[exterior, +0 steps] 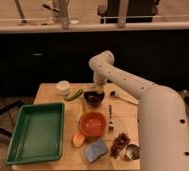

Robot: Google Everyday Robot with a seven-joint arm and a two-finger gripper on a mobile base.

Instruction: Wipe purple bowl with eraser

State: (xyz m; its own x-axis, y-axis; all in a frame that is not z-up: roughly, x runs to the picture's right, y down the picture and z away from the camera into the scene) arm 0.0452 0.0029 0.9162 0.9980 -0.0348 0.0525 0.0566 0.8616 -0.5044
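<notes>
The purple bowl (94, 98) is small, round and dark, and stands at the middle back of the wooden table (50, 93). My gripper (96, 90) hangs from the white arm (123, 80) directly over the bowl, at or just inside its rim. The arm reaches in from the right and bends down at the elbow. I cannot make out the eraser; it may be hidden at the gripper inside the bowl.
A larger orange bowl (93, 124) sits in front of the purple one. A green tray (35, 132) lies at the left. A white cup (63, 87), a green vegetable (74, 95), a fork (110, 117), a spoon (120, 96), a blue sponge (96, 149), grapes (119, 142) and a metal can (132, 151) are around.
</notes>
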